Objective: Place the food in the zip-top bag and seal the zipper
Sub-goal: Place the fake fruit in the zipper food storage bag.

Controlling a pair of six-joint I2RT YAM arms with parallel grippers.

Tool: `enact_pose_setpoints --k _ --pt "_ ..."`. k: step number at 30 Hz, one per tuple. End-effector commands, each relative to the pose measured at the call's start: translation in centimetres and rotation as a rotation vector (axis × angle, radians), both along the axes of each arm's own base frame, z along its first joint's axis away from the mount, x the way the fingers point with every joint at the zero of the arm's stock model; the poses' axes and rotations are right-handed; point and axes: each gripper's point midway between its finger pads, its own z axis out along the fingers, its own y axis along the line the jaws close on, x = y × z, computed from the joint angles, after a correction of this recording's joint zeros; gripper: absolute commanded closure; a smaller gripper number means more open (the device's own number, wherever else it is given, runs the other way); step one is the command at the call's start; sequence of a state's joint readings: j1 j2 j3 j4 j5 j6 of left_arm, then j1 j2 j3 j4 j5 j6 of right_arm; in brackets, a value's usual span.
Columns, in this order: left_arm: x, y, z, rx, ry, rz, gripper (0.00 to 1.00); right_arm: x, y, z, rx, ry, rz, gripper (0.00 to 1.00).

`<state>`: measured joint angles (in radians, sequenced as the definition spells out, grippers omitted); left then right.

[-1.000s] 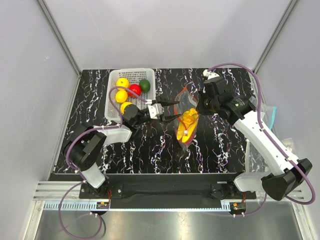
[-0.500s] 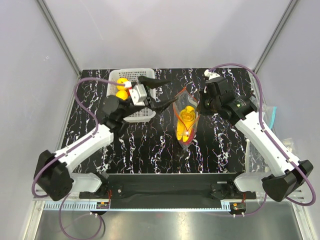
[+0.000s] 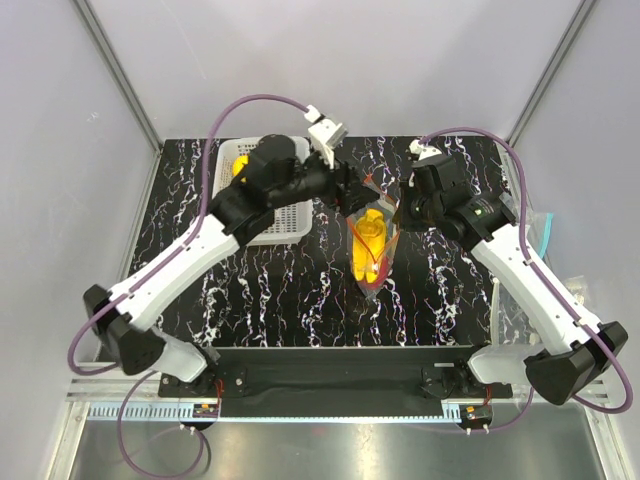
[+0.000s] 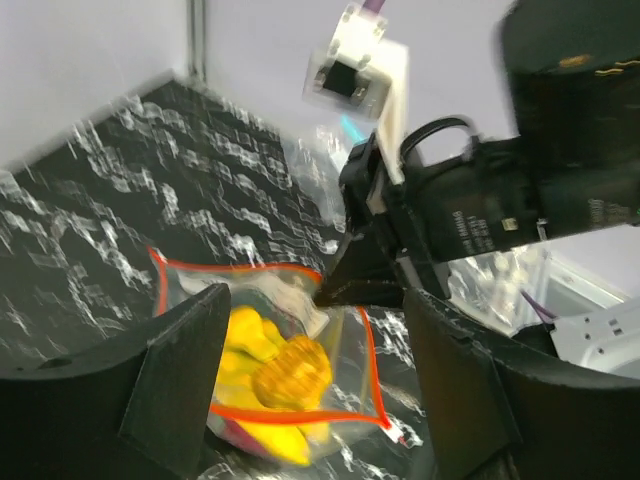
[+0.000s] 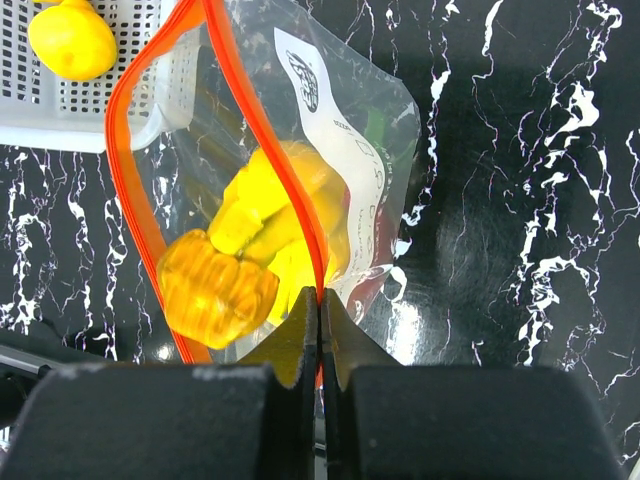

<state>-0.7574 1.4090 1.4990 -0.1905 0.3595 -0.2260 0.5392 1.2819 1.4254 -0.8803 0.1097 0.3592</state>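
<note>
Some food (image 5: 210, 285) sits in the zip-top bag (image 5: 390, 120), a yellow fruit (image 5: 70, 40) in the basket (image 5: 120, 125); the zipper (image 5: 110, 140) is unsealed, right fingers (image 5: 298, 345) clenched on it, left fingers (image 4: 180, 370) released.

Food (image 3: 371, 238) in zip-top bag (image 3: 367, 284) at table (image 3: 440, 290) ctr, basket (image 3: 282, 228) w/ fruit (image 3: 240, 167) just left of it

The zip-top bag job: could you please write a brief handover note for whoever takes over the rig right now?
Left gripper: open, empty, at the mouth of the zip-top bag.
Right gripper: shut on the bag's zipper rim, holding it up.
Done: yellow food sits inside the bag.
Left to do: one yellow fruit shows in the white basket; zipper not sealed.
</note>
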Motion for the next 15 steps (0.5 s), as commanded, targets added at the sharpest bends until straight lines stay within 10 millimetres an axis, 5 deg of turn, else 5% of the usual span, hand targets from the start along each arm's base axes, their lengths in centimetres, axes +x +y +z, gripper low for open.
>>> enact_pose_setpoints --k 1,9,15 --pt "-0.4 -0.1 -3.6 0.118 0.236 0.041 0.26 0.0 0.2 1.9 0.059 -0.058 0.002 1.00" --pt "-0.5 -2.9 -7.7 0.235 0.354 0.014 0.27 0.0 0.1 1.6 0.059 -0.058 -0.001 1.00" --pt "-1.0 -3.0 -8.2 0.258 0.365 0.004 0.34 0.1 0.2 1.5 0.059 -0.058 0.003 1.00"
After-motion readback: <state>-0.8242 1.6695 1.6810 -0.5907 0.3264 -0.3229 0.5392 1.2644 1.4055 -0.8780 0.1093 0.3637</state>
